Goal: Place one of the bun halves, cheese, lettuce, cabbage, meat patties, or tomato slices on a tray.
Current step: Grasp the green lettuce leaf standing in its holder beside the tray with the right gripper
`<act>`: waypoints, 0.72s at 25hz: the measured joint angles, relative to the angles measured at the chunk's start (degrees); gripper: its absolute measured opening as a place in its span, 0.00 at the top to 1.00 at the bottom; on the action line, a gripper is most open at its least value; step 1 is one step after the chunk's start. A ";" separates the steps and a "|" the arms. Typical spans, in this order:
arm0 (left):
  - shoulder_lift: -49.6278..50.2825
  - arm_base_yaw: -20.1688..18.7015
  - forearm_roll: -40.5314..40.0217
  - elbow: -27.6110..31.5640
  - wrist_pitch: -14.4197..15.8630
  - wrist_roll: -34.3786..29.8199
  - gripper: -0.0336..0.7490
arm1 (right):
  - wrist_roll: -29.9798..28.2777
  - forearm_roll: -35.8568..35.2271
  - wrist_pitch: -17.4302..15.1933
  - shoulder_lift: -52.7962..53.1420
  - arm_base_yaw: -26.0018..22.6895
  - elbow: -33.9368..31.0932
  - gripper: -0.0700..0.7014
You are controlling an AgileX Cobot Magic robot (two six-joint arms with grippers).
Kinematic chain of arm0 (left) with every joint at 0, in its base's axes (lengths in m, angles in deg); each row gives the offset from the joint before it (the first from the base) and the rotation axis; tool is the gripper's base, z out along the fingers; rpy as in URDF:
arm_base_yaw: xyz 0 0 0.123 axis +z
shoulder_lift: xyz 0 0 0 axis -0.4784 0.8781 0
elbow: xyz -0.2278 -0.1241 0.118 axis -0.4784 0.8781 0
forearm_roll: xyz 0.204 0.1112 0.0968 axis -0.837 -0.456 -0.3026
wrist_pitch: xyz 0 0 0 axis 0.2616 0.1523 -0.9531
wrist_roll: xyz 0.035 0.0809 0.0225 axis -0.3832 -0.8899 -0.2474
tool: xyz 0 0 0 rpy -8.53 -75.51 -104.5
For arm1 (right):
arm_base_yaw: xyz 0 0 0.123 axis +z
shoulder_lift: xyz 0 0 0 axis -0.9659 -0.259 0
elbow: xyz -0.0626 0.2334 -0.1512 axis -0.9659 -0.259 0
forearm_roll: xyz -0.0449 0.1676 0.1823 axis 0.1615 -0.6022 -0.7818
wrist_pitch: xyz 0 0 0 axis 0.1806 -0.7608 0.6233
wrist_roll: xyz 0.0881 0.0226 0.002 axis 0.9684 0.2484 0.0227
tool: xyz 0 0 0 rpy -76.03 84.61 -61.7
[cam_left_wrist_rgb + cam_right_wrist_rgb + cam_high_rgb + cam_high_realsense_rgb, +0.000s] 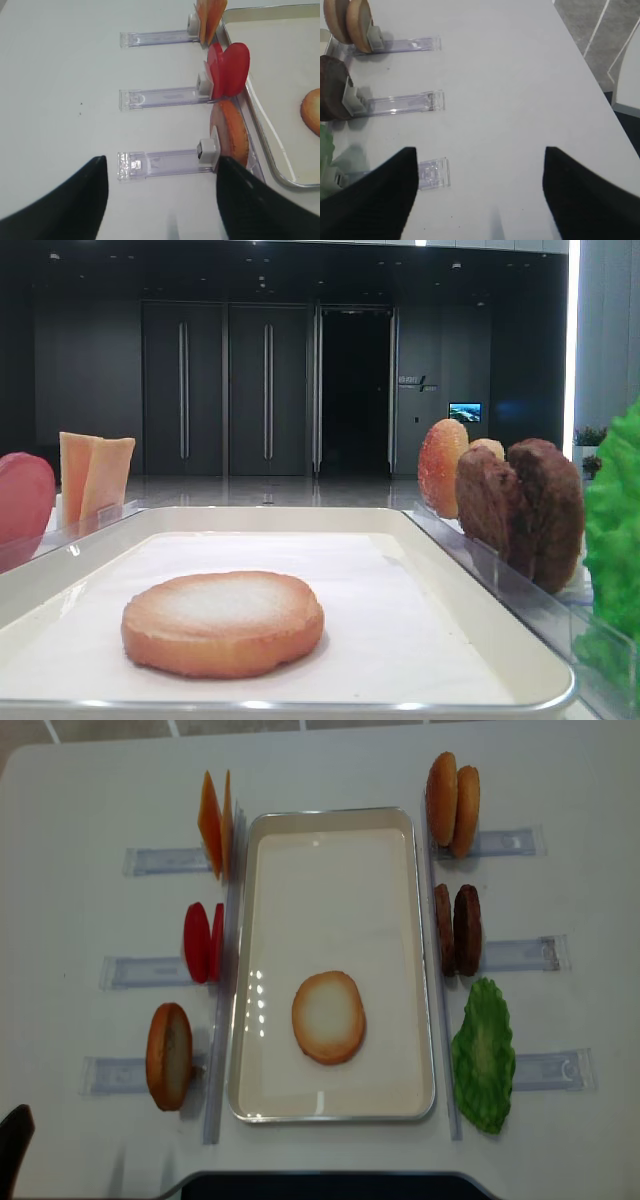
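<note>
A flat pale-topped bun half (pixel 328 1016) lies on the white tray (pixel 330 820). Upright in clear holders to the tray's left are cheese (pixel 213 823), tomato slices (pixel 203 941) and another bun half (pixel 170 1055). To its right stand two bun pieces (pixel 452 790), the meat patties (pixel 457 929) and the lettuce (pixel 483 1053). My left gripper (pixel 161 159) is open over the table, short of the holder of the near-left bun half (pixel 232 132). My right gripper (pixel 480 150) is open above bare table, right of the lettuce (pixel 324 150), holding nothing.
Clear plastic holder rails (pixel 520 953) stick out sideways from both long sides of the tray. The table's right edge (pixel 592 75) runs close to the right gripper. A dark robot base (pixel 320 1185) lies at the near table edge.
</note>
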 joint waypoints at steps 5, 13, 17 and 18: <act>0.00 0.00 0.02 0.00 0.00 0.00 0.30 | 0.00 0.00 0.00 0.00 0.00 0.00 0.23; 0.00 0.00 0.06 0.00 0.00 0.00 0.30 | 0.00 0.00 0.00 0.00 0.00 0.00 0.23; 0.00 0.00 0.06 0.00 0.00 0.00 0.30 | -0.06 0.00 0.00 0.00 0.00 0.00 0.23; 0.00 0.00 0.06 0.00 0.00 0.00 0.30 | -0.12 0.00 0.00 0.00 0.00 0.00 0.23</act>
